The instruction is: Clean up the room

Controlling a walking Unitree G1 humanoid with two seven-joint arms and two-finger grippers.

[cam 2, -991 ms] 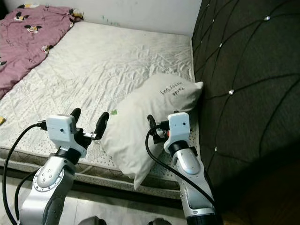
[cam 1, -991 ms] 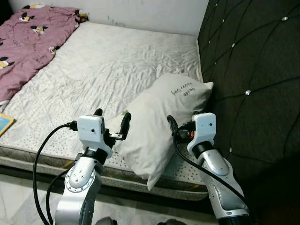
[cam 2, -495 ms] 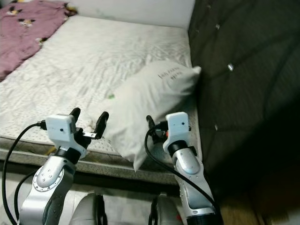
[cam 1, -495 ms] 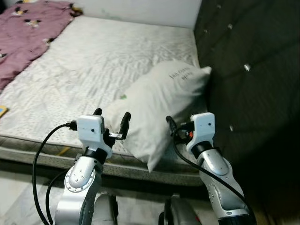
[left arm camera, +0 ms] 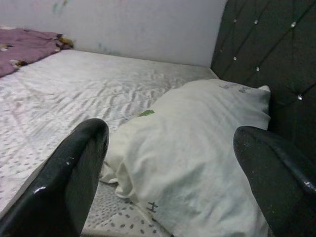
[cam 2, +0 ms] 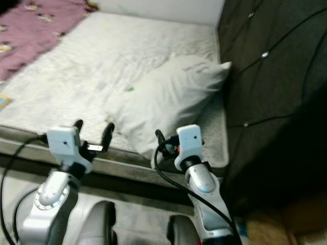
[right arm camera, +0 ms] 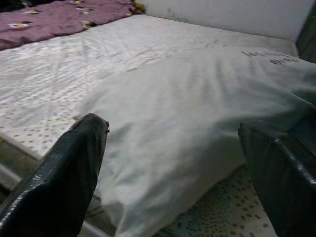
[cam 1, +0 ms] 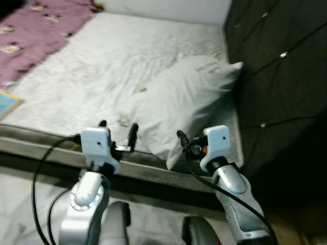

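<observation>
Both grippers are spread wide and carry nothing: the left gripper point(cam 1: 116, 131) hangs off the near edge of the mattress point(cam 1: 97, 66), the right gripper point(cam 1: 191, 142) just short of the white pillow's point(cam 1: 186, 102) low corner. Ahead of them the pillow lies askew, its far end against the dark tufted headboard point(cam 1: 278, 66), and a purple blanket point(cam 1: 30, 35) sits bunched well beyond the left gripper. Judging from this, the tidying has hardly begun, with nothing yet gripped or straightened.

pillow point(cam 1: 187, 102) on mattress point(cam 1: 92, 76), against headboard point(cam 1: 276, 76) at right | blanket point(cam 1: 36, 30) far left
</observation>
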